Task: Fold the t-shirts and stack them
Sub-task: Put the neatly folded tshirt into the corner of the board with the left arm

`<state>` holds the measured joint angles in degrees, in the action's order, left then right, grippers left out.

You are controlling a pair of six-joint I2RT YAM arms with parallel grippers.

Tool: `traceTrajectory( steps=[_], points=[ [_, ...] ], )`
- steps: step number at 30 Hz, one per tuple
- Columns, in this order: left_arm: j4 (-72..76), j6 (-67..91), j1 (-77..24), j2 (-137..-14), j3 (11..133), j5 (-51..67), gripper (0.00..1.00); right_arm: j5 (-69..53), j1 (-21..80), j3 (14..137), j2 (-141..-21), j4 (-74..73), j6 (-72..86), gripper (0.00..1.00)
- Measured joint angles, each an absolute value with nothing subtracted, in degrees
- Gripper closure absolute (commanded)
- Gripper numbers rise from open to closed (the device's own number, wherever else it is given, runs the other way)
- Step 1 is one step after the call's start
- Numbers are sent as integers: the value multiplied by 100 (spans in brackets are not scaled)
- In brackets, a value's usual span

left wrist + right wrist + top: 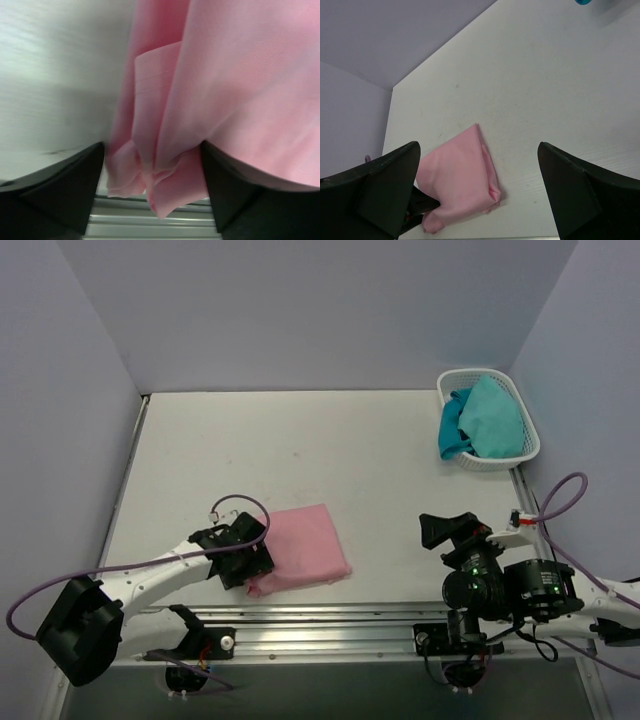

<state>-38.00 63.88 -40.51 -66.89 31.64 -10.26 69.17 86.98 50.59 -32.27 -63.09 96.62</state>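
The counter [300, 440] lies open behind the folded pink t-shirt [308, 545] and to its right, as far as the right gripper [440, 528], whose jaws stand wide apart. Far behind and right of the t-shirt, a white lattice basket [528, 448] holding teal cloth [490, 415] fills the corner. The left gripper [258, 558] crowds the t-shirt's left edge, jaws spread around bunched cloth.

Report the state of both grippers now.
Left gripper: open, astride the bunched edge of the pink t-shirt, not clamped on it.
Right gripper: open, holding nothing.
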Motion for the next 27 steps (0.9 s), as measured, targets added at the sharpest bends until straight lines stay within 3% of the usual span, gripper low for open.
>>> traceTrajectory(
  steps=[2, 3, 4, 5, 11, 18, 22, 27],
  points=[
    [-3411, 6473, -4178, -6866, 3170, -1026, 43, 6921, 8698, 5000, -2998, -6364, 9651, 1],
    [-3129, 6556, -4244, -6973, 3151, -1017, 60, 6919, 8698, 4971, -2893, -6364, 9623, 1],
    [-2792, 6667, -4318, -7094, 3129, -1009, 90, 6919, 8698, 4950, -2812, -6361, 9583, 1],
    [-2464, 6761, -4372, -7210, 3092, -991, 97, 6919, 8698, 4939, -2766, -6364, 9548, 1],
    [-1900, 6943, -4777, -7612, 3404, -1256, 98, 6921, 8698, 4934, -3079, -6418, 9574, 1],
    [-3448, 6058, -4740, -7787, 5723, -2043, 98, 7030, 8698, 4947, -3393, -6410, 9627, 1],
    [-3183, 5019, -3986, -7806, 6921, -1837, 98, 7140, 8698, 5074, -3505, -6412, 9653, 1],
    [-2346, 3898, -2403, -8545, 7822, -779, 98, 7306, 8698, 5170, -3656, -6414, 9690, 1]
  ],
)
